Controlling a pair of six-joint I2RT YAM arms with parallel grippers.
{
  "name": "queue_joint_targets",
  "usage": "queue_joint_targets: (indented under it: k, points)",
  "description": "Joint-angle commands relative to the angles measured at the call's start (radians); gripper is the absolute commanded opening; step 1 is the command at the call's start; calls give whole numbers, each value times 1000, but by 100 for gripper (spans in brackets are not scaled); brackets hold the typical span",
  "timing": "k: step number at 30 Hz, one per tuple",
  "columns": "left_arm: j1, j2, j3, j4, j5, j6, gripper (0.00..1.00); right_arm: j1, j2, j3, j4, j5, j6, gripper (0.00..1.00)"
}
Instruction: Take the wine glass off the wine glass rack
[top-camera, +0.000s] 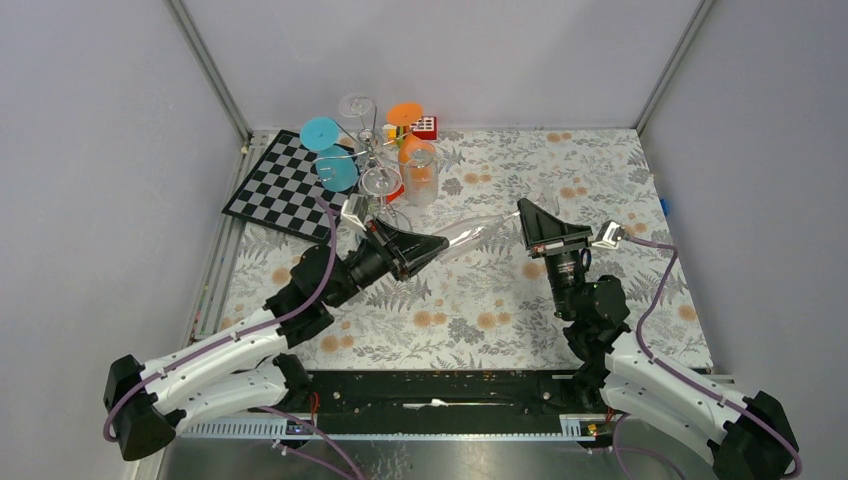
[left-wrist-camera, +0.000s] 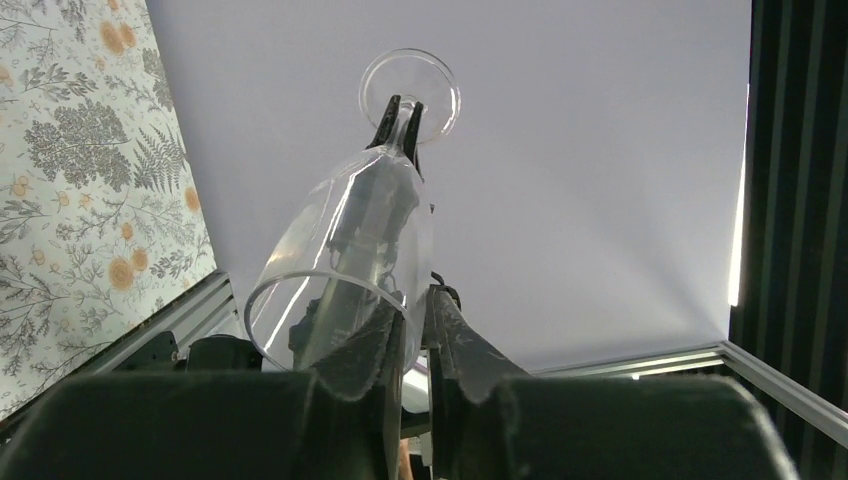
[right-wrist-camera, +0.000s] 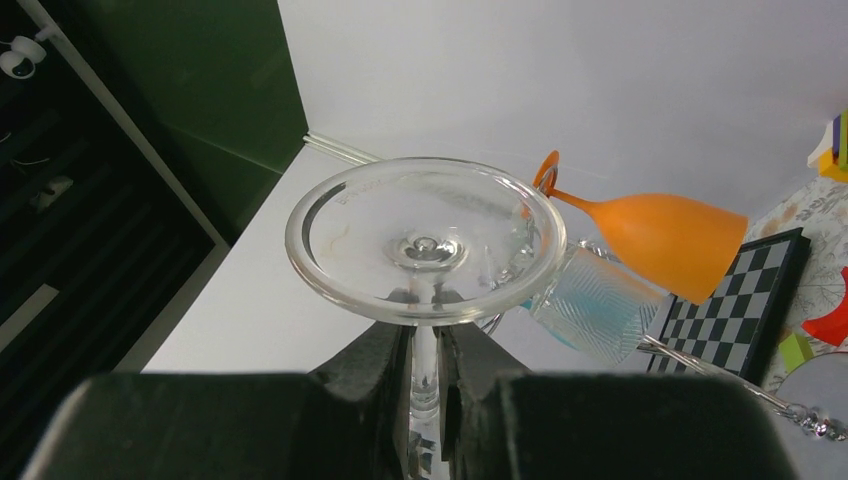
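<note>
The clear wine glass is hanging sideways at mid-frame in the top view, apart from the wine glass rack at upper left. The right gripper is clamping its stem, while the left gripper is pinching the bowl's rim.

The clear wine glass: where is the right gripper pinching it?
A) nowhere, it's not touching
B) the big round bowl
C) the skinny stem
C: the right wrist view shows the right gripper shut on the stem of the clear wine glass, just under its round foot.
</note>
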Motion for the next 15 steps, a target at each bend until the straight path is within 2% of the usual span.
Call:
queue_joint_targets:
  k: [1, 3, 5, 7, 10, 13, 15]
  points:
    - [-5, -3, 56, 82, -20, 5, 8, 0, 14, 29, -10, 13, -21, 0]
    - [-4, -3, 59, 81, -22, 14, 0, 0, 15, 26, -12, 13, -18, 0]
    - [-4, -3, 66, 69, -27, 31, 0, 0, 9, 24, -17, 16, -15, 2]
    - [-5, 0, 83, 40, -28, 50, 0, -1, 1, 15, -16, 16, -14, 18]
    - [-5, 8, 129, -37, -35, 100, 0, -1, -21, 4, 3, 13, -35, 48]
    - [-5, 22, 175, -114, -64, 170, 0, 1, -57, 0, -25, 14, -71, 67]
    - [-4, 38, 229, -209, -93, 232, 0, 0, -96, -3, -76, 14, -97, 74]
